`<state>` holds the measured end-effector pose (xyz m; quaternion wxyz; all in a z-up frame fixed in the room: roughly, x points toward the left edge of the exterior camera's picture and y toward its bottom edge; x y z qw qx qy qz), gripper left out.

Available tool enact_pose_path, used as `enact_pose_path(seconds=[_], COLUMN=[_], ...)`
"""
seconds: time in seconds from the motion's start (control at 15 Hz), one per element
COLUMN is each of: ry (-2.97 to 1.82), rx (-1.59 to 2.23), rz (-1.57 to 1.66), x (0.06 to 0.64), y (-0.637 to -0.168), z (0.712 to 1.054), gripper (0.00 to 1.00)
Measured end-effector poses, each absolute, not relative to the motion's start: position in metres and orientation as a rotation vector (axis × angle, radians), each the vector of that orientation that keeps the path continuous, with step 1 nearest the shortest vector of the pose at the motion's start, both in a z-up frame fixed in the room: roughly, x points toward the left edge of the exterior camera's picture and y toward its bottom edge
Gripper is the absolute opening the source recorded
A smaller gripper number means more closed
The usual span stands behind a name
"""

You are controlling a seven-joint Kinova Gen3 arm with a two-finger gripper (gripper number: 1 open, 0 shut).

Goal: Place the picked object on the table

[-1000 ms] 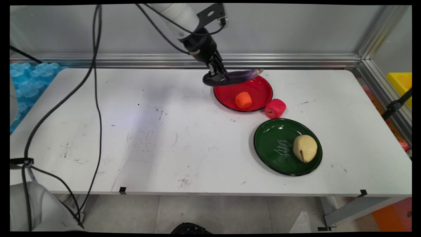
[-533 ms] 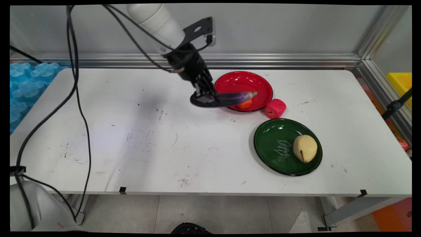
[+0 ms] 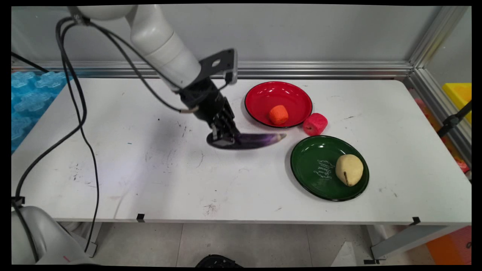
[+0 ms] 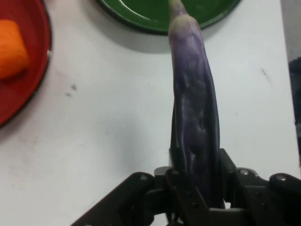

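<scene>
Two plates sit to the right of your gripper in the main view: the red plate carrying an orange piece, and the green plate carrying a pale pear-shaped fruit, with a pink piece on the bench between them, just off the red plate's rim. Your gripper is clamped on the thick end of a purple eggplant, which juts out sideways toward the green plate, low over bare bench; you cannot tell from this view whether it touches the surface. Because the hold is at one end, the long free end could sag or swivel in the grasp, and a swing to the right could knock its tip into the green plate's rim or the pink piece. In the hand view, the eggplant runs straight up from between the closed fingers, its tip reaching the edge of the green plate, while the red plate and orange piece lie off to the left. The skin looks smooth and glossy, so a slip out of the grip seems possible if you move sharply.
</scene>
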<state>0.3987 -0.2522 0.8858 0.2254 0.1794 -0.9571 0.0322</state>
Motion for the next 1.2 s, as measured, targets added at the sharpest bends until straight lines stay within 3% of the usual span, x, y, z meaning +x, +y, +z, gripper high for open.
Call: enact_pose_path(seconds=[1.2], ry=[-2.670], rx=[0.426], rz=[0.075], x=[0.351], y=[-0.212], z=[0.786], gripper=[0.00])
